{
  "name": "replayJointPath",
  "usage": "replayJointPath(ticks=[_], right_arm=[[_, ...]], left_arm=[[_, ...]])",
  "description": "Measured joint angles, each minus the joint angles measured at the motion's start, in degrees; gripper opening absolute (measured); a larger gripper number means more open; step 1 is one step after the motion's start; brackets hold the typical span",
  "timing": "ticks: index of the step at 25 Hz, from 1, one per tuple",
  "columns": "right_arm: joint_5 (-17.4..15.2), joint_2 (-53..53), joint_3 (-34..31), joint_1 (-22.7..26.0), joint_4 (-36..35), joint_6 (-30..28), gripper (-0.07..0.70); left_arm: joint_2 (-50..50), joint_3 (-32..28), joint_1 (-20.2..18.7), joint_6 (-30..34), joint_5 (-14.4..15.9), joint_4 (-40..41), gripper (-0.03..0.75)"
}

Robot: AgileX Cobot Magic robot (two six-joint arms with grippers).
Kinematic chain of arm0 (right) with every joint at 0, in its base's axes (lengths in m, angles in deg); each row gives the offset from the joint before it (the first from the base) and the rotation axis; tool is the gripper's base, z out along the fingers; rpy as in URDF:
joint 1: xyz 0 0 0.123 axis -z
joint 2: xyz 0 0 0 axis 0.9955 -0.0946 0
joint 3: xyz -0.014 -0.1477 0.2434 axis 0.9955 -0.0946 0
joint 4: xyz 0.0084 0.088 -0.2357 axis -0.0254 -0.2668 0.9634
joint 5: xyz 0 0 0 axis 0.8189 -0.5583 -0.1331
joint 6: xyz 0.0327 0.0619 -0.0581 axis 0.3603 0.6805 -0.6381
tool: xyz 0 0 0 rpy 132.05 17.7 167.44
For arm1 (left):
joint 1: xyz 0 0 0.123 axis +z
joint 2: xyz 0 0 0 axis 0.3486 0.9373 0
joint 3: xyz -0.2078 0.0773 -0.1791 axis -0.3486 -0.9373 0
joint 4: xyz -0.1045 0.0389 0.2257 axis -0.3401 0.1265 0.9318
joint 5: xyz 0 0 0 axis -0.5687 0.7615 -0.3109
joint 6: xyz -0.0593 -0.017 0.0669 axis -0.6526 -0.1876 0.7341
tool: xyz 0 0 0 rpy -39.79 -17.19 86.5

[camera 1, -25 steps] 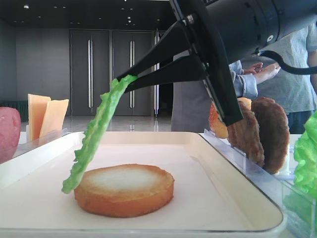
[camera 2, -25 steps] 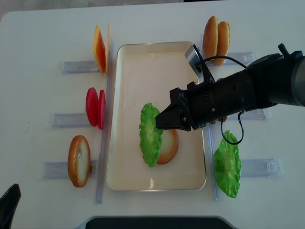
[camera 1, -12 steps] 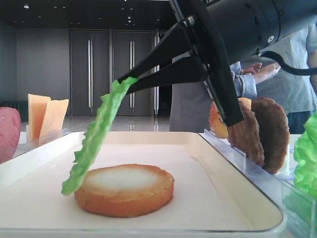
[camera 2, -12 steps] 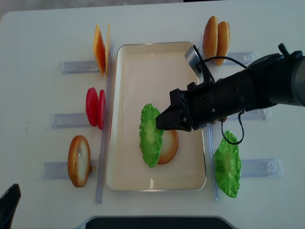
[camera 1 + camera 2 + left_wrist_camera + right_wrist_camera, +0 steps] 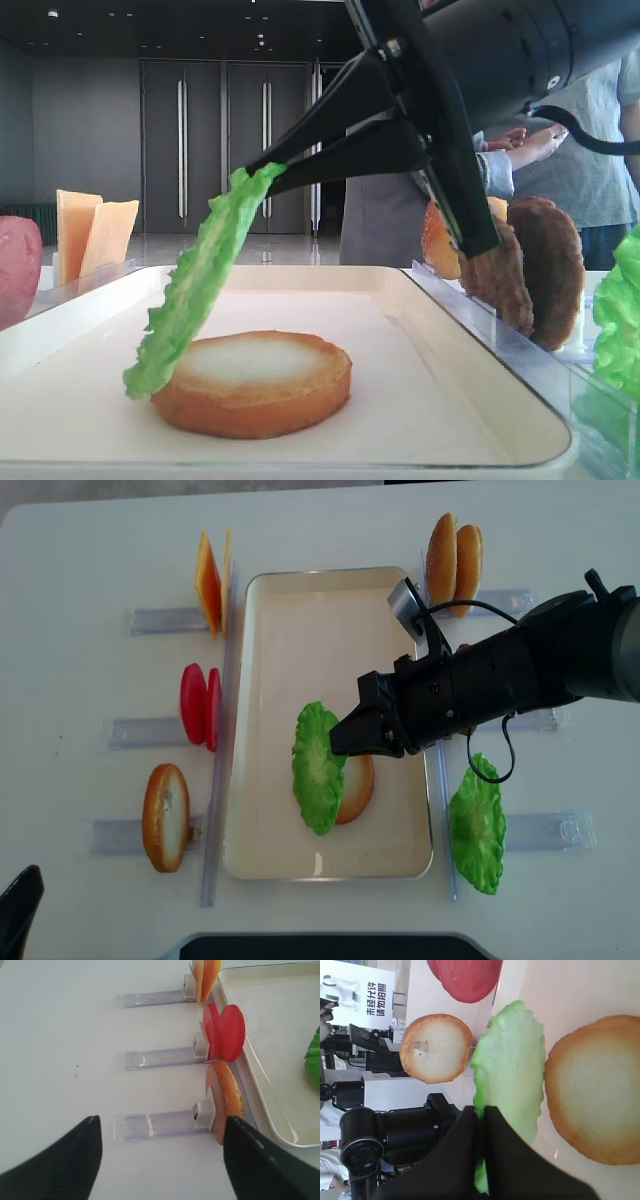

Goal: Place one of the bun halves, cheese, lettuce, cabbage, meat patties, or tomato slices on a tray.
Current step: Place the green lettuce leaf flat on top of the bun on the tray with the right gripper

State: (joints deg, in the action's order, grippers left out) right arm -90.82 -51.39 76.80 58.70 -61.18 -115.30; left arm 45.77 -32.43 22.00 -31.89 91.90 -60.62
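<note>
Right hand (image 5: 343, 742) is pinching the lettuce (image 5: 319, 766) by its edge, leaf hanging toward 8 o'clock, lower rim overlapping the bun (image 5: 355, 787) on the tray (image 5: 300, 610); left hand nowhere near.

White table (image 5: 90, 570); dim hall behind with dark double doors (image 5: 222, 145), long vertical handles, recessed ceiling spotlights (image 5: 52, 13), glossy floor; bystanders (image 5: 600, 140) at right.

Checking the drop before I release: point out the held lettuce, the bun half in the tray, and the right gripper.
lettuce (image 5: 200, 280), low side view, mid-leaf
bun half (image 5: 252, 382), low side view, pale top face
right gripper (image 5: 338, 746), overhead view, fingertips pinching the leaf edge
</note>
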Motion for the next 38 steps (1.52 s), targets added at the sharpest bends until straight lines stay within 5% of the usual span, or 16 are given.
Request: replayJointPath(ticks=[18, 28, 38], right_arm=[[0.1, 0.0, 0.0, 1.4, 1.8, -0.9, 0.090], [-0.1, 0.0, 0.0, 1.4, 3.5, -4.3, 0.398], [2.6, 3.1, 0.0, 1.4, 10.5, -3.4, 0.541]], left_arm=[[0.0, 0.0, 0.0, 0.0, 0.0, 0.0, 0.575], [0.0, 0.0, 0.0, 0.0, 0.0, 0.0, 0.575], [0.0, 0.0, 0.0, 0.0, 0.0, 0.0, 0.575]])
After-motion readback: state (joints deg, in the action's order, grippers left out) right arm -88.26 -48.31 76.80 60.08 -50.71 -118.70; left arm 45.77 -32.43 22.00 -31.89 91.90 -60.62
